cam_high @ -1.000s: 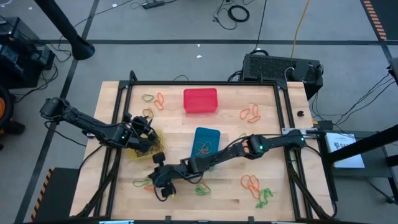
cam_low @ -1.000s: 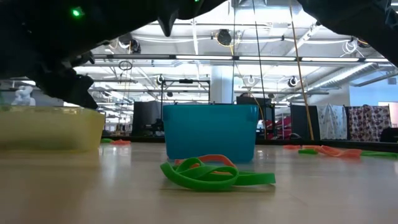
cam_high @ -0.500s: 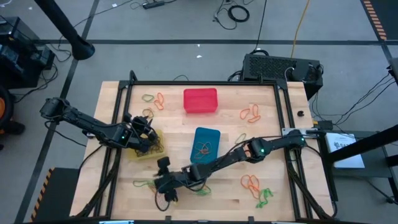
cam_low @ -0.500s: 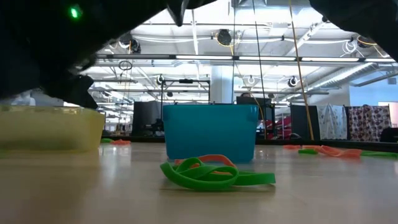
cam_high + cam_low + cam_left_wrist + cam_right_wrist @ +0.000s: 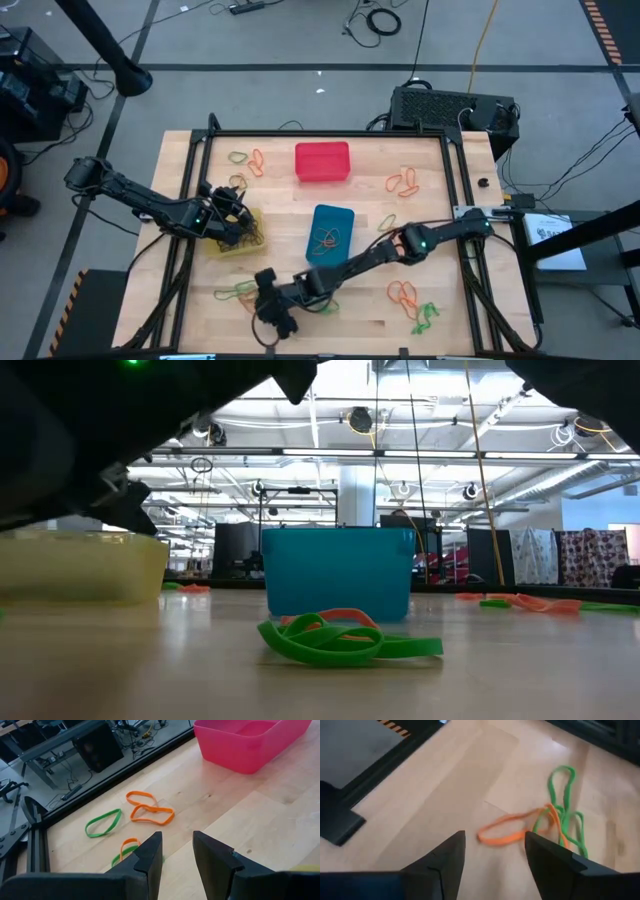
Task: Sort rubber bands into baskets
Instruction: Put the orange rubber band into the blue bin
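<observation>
L gripper (image 5: 240, 228) over the shallow yellow plastic basket (image 5: 226, 246) nr table's left edge, tangled bands visible inside; fingers slightly apart, empty. Blue basket (image 5: 331, 228) mid-table holds tangled bands. Red basket (image 5: 322, 162) by far edge looks empty. R gripper (image 5: 272, 312) at near edge, fingers apart, empty, above orange-green rubber bands (image 5: 540, 822).

— Where are the baskets?

— The red basket (image 5: 322, 162) sits at the far middle of the tabletop, the blue basket (image 5: 332, 229) nearer the centre with a few rubber bands (image 5: 327, 239) inside, the yellow basket (image 5: 236, 240) to its left.

— And the loose ones?

— An orange-and-green tangle (image 5: 547, 822) lies flat just ahead of my right gripper (image 5: 495, 851). More orange and green loops (image 5: 131, 813) lie scattered near the red basket, others (image 5: 413, 303) at the near right.
</observation>
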You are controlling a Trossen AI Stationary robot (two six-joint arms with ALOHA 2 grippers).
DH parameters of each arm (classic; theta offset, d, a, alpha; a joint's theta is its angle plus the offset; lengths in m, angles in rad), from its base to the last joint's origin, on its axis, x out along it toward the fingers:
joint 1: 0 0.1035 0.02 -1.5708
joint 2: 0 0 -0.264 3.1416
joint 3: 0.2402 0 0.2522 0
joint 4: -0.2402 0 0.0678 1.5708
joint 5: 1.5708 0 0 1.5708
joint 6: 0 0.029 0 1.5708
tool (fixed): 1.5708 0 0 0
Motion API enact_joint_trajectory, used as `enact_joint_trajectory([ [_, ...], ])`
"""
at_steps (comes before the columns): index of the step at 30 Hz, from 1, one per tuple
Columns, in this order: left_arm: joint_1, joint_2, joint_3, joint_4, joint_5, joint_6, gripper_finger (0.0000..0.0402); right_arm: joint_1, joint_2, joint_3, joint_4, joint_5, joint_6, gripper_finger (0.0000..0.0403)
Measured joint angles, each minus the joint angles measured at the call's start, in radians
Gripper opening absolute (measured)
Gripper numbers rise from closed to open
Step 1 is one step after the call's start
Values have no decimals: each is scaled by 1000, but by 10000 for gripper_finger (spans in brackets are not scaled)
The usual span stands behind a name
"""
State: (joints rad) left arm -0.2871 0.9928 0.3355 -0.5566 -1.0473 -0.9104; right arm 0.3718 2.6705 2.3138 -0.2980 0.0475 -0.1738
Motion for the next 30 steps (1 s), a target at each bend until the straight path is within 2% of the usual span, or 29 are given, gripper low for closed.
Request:
enact_joint_trajectory([
  [8, 0, 0, 0, 9, 0, 0, 118, 8, 46, 0, 115, -2, -24, 198],
  [12, 0, 0, 0, 8, 0, 0, 118, -7, 75, 0, 182, -67, 12, 198],
  [18, 0, 0, 0, 8, 0, 0, 118, -32, 77, 0, 164, -63, 62, 196],
  [21, 0, 0, 0, 8, 0, 0, 118, -38, 77, 0, 140, -46, 65, 182],
  [30, 0, 0, 0, 9, 0, 0, 118, -33, 103, 2, 157, -76, 84, 107],
])
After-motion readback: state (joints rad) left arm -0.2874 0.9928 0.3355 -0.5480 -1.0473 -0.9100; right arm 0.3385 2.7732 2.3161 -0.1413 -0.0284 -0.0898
